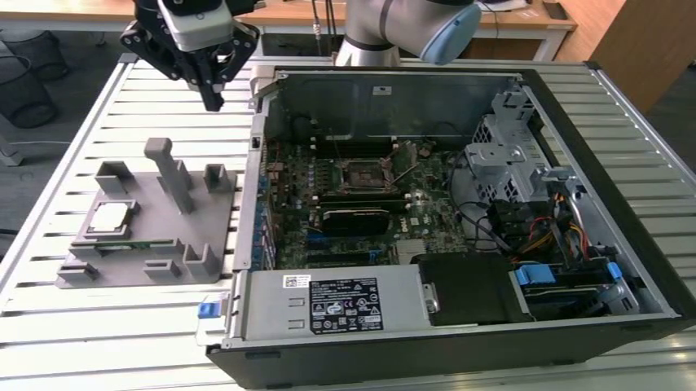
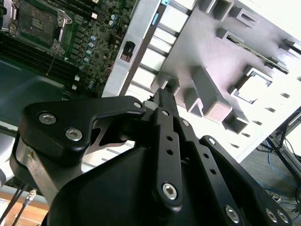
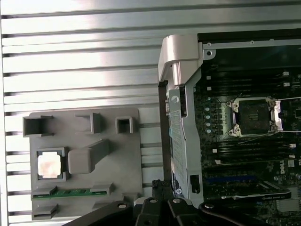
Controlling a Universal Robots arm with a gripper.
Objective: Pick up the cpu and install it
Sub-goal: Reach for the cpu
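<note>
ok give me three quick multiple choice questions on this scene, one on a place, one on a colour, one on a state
1. Where on the grey fixture does the cpu lie?
A on its tallest post; B in a shallow recess; C underneath it.
2. The cpu's top is:
A silvery-white; B black; C green.
3. The gripper is:
A clamped on the cpu; B pressing the cpu down; C empty, above the slatted table.

Answers:
1 B: the first wrist view shows the chip framed in a recess.
2 A: its top shines pale.
3 C: the gripper is shut on nothing, well apart from the cpu.
</note>
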